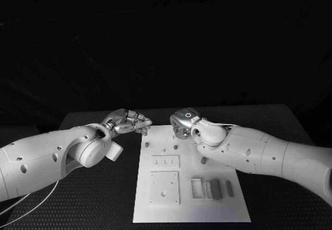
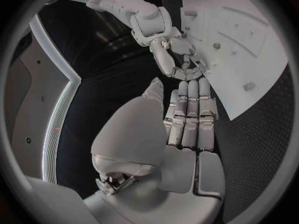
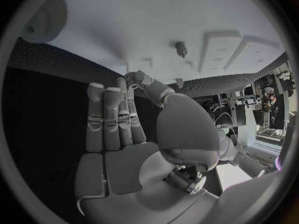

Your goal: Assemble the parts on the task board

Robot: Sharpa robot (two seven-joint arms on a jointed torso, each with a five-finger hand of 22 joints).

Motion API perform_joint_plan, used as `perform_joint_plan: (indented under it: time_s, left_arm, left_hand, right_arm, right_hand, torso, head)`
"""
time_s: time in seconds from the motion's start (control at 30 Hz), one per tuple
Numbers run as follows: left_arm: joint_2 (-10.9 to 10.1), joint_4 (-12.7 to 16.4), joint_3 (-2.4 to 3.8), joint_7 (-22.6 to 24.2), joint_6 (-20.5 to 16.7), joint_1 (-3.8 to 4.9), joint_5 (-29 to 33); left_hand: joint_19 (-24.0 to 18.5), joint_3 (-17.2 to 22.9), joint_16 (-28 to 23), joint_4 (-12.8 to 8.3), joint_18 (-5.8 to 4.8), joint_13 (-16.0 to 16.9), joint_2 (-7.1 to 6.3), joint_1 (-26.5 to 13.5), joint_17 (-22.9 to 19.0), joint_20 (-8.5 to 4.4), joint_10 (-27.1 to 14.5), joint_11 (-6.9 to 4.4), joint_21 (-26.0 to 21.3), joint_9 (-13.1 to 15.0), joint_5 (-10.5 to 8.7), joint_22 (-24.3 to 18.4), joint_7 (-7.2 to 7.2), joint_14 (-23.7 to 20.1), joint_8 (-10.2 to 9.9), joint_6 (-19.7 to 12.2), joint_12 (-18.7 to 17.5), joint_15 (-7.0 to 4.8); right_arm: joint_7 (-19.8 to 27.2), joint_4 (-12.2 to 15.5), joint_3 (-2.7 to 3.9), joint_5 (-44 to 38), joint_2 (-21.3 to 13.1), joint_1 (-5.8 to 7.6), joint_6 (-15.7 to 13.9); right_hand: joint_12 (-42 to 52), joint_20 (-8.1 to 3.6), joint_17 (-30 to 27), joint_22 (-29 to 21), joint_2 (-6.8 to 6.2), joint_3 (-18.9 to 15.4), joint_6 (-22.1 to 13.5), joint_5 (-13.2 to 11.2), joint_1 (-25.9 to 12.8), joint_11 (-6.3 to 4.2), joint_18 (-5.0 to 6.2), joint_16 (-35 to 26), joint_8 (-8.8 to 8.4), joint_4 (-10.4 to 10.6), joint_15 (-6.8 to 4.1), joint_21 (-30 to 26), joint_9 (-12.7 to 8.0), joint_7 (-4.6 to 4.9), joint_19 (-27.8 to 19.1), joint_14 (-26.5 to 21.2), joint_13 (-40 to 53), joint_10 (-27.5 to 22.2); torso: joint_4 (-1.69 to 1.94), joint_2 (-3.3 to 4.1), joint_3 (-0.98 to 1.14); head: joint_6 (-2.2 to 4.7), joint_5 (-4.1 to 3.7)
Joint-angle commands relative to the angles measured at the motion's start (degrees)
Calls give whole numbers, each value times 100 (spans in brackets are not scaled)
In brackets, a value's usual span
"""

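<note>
The white task board lies in the middle of the table. Two grey bar parts lie side by side near its front right, next to a white slotted block. Small pegs stand in its far part. My left hand hovers just off the board's far left corner. My right hand is over the board's far edge. In the left wrist view my left hand has straight fingers and nothing in it, and the right hand is close before its fingertips. My right hand holds a small part.
Two raised white square plates sit on the board's left half. The right wrist view has a peg standing in the board. Black table surrounds the board on both sides.
</note>
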Motion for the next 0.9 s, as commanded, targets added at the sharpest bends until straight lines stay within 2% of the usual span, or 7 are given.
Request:
perform_joint_plan:
  time_s: [0.03,0.57,0.9]
  left_arm:
    - [24,4,6,49,113,11,32]
    - [49,13,6,53,142,15,45]
    - [37,28,6,50,158,54,45]
  left_hand:
    - [-17,42,-35,4,44,6,-10,-28,8,43,-3,43,-39,-7,2,6,39,0,-22,-17,-25,56]
    - [-20,48,-45,5,44,13,-13,-28,16,44,-6,46,-43,-6,2,10,39,-1,-29,-23,-38,57]
    - [-21,49,-50,5,44,17,-16,-30,20,46,-7,47,-44,-6,2,12,40,-1,-32,-25,-44,58]
  right_arm:
    - [-18,-12,-4,-89,24,-2,88]
    - [46,-195,-27,-50,153,-11,109]
    - [67,-257,-59,-15,172,-20,108]
  right_hand:
    - [21,-30,10,149,110,35,27,35,119,-112,277,34,32,2,-29,20,4,-2,9,-11,213,234]
    - [17,-31,13,148,115,38,27,35,114,-113,277,39,27,1,-29,31,7,-2,4,-15,217,234]
    - [15,-32,15,148,116,40,26,35,113,-113,277,41,24,1,-29,37,9,-1,1,-17,219,234]
  torso:
    - [-5,1,2]
    - [13,11,5]
    - [-5,16,4]
  head:
    - [4,-3]
    - [-13,19]
    - [-54,56]
